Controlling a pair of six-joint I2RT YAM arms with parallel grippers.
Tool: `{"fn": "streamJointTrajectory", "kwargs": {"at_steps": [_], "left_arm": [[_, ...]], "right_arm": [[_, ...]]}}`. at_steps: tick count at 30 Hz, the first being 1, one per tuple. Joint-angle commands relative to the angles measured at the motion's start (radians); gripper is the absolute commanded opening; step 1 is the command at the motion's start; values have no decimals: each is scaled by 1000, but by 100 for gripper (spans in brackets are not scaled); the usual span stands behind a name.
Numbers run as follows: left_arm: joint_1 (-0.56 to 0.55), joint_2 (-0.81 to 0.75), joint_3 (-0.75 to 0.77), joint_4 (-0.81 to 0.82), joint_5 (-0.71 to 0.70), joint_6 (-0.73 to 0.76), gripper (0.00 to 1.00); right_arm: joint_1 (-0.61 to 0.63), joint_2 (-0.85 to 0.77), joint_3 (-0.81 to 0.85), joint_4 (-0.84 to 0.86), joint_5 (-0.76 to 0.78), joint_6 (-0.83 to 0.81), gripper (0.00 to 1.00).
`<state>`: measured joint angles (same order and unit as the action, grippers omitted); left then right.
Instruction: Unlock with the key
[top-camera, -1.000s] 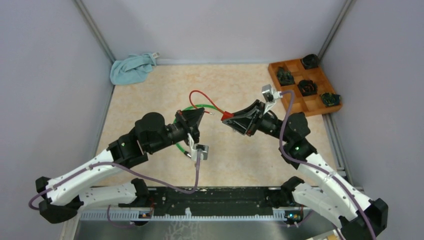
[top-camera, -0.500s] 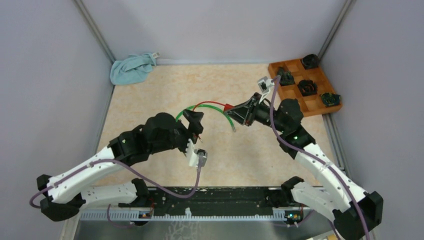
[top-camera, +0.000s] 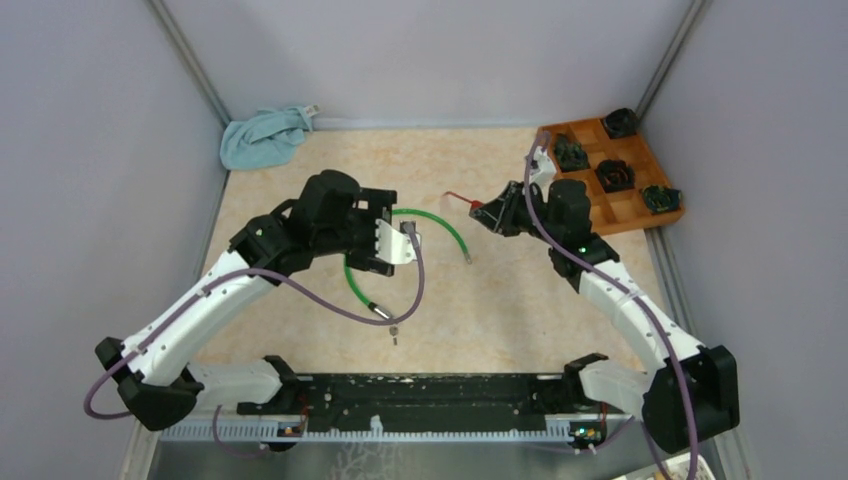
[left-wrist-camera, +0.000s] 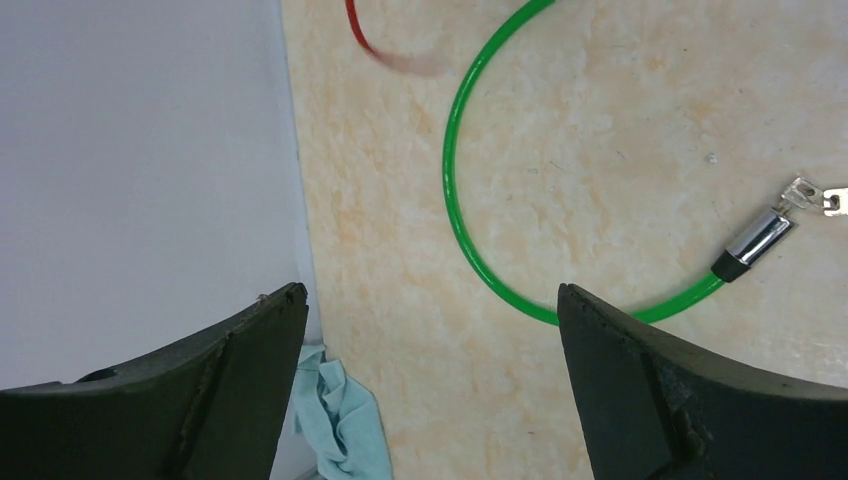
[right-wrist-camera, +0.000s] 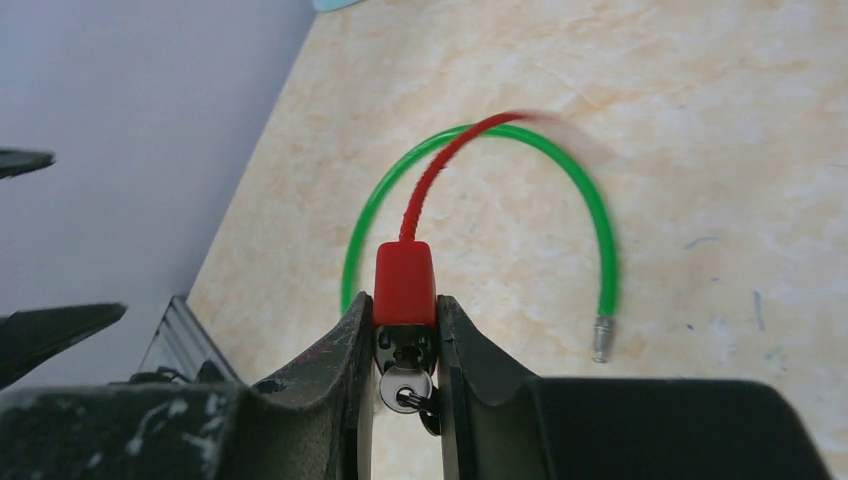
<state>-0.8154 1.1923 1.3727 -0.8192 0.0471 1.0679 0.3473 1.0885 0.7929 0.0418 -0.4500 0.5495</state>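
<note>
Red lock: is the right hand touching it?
Touching. The right wrist view shows the right hand clamped on the red lock, pressed against both its sides with no gap.

Top view, off-task items only.

- Light blue cloth (top-camera: 264, 136): crumpled heap at 11 o'clock, on the tabletop (top-camera: 480, 310) in the far left corner, just beside the metal corner post (top-camera: 190, 60). The left wrist view catches an edge of it at 7 o'clock.
- Wooden tray (top-camera: 622, 208): at 2 o'clock, set at a skew, against the right wall, divided into square compartments.
- Small dark clumps (top-camera: 615, 174): four, each in its own compartment, too small to identify. Some compartments show bare wood.
- Tabletop: beige, marbled, faint scuffs.
- Walls (top-camera: 430, 50): plain grey-lilac panels on three sides.
</note>
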Motion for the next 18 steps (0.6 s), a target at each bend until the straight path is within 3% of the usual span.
{"fn": "streamJointTrajectory", "kwargs": {"at_steps": [1, 9, 14, 18], "left_arm": [[4, -25, -7, -47, 13, -44, 99], [89, 46, 68, 35, -120, -187, 99], [244, 126, 173, 165, -175, -310, 98], [318, 128, 167, 258, -178, -385, 99]], "right_arm": [[-33, 18, 54, 19, 80, -40, 0], [-34, 57, 49, 68, -1, 2, 0], [-1, 48, 27, 126, -64, 45, 0], [48, 48, 25, 162, -81, 68, 0]]}}
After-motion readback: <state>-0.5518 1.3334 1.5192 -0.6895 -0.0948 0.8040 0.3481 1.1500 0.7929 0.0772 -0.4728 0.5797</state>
